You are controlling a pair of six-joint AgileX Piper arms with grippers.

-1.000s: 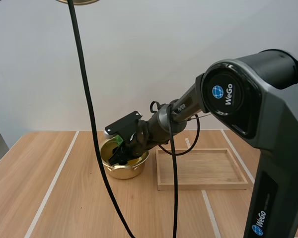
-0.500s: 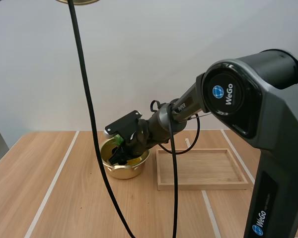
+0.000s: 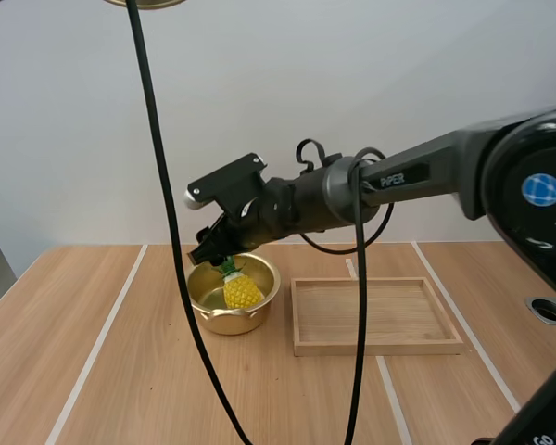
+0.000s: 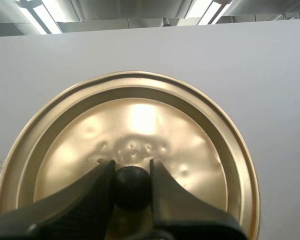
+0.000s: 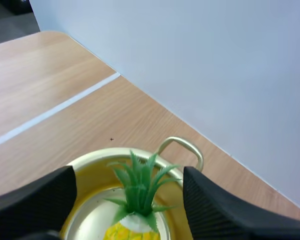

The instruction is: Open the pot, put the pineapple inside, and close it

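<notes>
The gold pot stands open on the table, left of centre. A yellow pineapple with a green crown rests inside it, leaning on the far side. My right gripper hovers just above the pot's rim, open and apart from the fruit. From the right wrist, the crown rises out of the pot between my spread gripper fingers. My left gripper is shut on the black knob of the gold lid, held high; the lid's edge shows above the table.
A shallow wooden tray lies directly right of the pot, with nothing in it. Bare wooden table spreads to the left and front of the pot.
My right gripper has let go of the pineapple and lifted up out of the pot. The pineapple now rests in the pot. The left gripper still holds the lid.
</notes>
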